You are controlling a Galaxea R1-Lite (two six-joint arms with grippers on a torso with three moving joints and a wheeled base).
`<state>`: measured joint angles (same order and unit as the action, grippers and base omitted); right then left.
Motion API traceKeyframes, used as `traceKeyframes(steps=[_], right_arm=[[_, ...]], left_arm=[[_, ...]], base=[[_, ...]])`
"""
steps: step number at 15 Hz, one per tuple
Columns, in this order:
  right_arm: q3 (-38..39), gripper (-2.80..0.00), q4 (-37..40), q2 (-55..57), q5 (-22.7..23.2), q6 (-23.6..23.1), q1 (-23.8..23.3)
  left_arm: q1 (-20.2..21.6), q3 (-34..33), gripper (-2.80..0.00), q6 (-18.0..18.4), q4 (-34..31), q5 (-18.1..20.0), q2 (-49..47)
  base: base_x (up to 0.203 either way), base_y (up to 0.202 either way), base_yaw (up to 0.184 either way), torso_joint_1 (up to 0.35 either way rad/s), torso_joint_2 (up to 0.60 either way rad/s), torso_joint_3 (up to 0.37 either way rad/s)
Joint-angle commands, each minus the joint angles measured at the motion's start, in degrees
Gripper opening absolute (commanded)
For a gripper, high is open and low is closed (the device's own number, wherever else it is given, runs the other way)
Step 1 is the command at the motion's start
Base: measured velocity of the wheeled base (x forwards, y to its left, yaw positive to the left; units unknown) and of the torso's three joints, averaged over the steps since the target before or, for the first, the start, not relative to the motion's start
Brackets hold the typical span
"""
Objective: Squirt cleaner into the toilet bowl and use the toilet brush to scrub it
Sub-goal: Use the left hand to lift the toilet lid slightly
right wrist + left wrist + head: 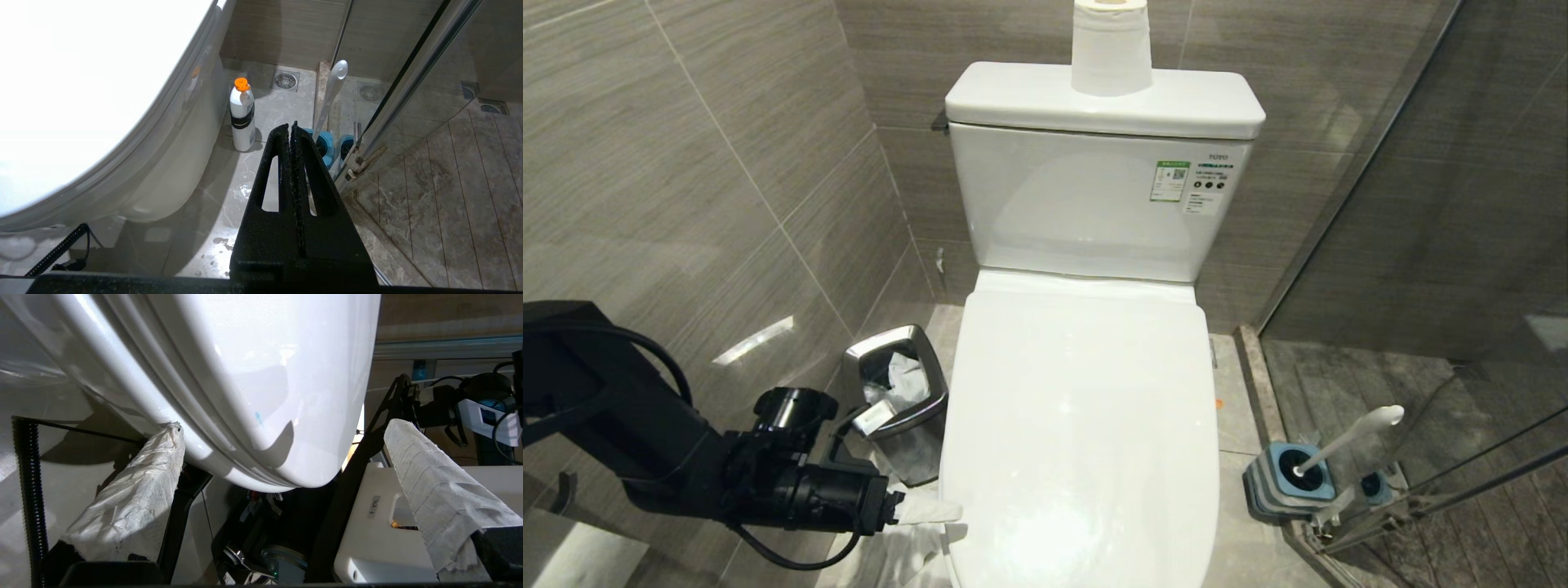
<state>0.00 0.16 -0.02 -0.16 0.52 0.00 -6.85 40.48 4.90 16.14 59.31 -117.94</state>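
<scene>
Toilet lid (253, 375) front rim between wide-apart left jaws (282, 433), one fingertip (171, 433) touching.

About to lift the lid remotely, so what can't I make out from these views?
- Toilet bowl: inside hidden by the shut lid, every view.
- Toilet brush: head hidden in its holder.
- Cleaner bottle: label too small, right wrist view.
- Left gripper: contact with the lid edge unclear.

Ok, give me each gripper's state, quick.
Left gripper: jaws open, holding nothing, at the front edge of the closed toilet lid.
Right gripper: jaws shut, holding nothing, parked near the toilet brush.
</scene>
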Motion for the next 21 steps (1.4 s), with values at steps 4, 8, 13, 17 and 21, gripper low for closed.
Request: traceKeyframes(steps=[4, 8, 13, 17, 21], right_arm=[[0.09, -2.80, 0.01, 0.02, -0.02, 0.00, 0.00], [0.09, -2.80, 0.01, 0.02, -0.02, 0.00, 0.00], [0.09, -2.80, 0.01, -0.06, -0.02, 0.00, 0.00], [0.09, -2.80, 0.01, 0.02, -0.02, 0.00, 0.00], [0.09, -2.80, 0.01, -0.06, -0.02, 0.00, 0.00]], left_arm=[[-0.52, 0.82, 0.00, 0.10, 0.19, -1.18, -0.88], [-2.04, 1.18, 0.00, 0.11, 1.70, -2.81, -1.24], [-2.29, 0.76, 0.00, -0.33, 1.27, -2.71, 0.33], [-0.35, 1.07, 0.00, -1.29, 1.00, -2.51, 0.87], [-0.47, 1.43, 0.00, -3.11, 0.98, -1.64, 0.40]], base=[[0.000, 0.000, 0.000, 0.000, 0.00, 0.000], [0.000, 0.000, 0.000, 0.000, 0.00, 0.000], [0.000, 0.000, 0.000, 0.000, 0.00, 0.000], [0.000, 0.000, 0.000, 0.000, 0.00, 0.000], [0.000, 0.000, 0.000, 0.000, 0.00, 0.000]])
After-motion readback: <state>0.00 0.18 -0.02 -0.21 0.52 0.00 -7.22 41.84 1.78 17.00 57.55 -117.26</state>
